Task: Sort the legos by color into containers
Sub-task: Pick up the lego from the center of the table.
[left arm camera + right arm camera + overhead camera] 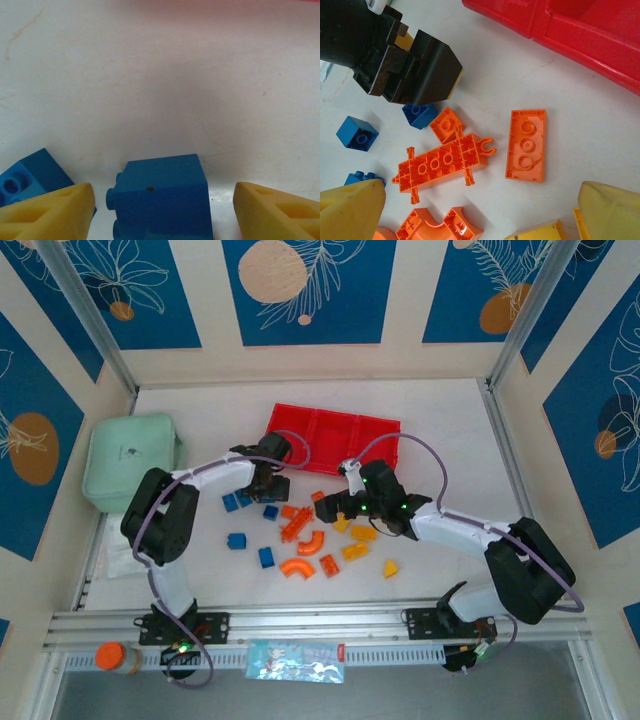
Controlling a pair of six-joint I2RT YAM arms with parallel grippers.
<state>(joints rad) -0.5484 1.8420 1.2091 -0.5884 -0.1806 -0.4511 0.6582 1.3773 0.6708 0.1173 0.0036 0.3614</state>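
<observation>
The legos lie loose on the white table in front of the red tray (335, 433), whose containers look bare from above. My left gripper (267, 486) is down at the table. In its wrist view the left gripper (162, 196) is open, its yellow fingers (55, 212) either side of a blue brick (160, 197) with a gap on each side. A second blue brick (27, 177) lies to the left. My right gripper (340, 508) hovers open over orange pieces. Below the right gripper (482, 190) lie an upturned orange brick (526, 145), a long orange axle piece (442, 165) and an orange arch (440, 227).
A mint-green box (132, 460) sits at the left edge of the table. Yellow bricks (363, 533) lie under the right arm, more blue bricks (236, 540) lower left. The left gripper's black body (405, 60) is close to the right one. A jar (118, 657) stands on the front rail.
</observation>
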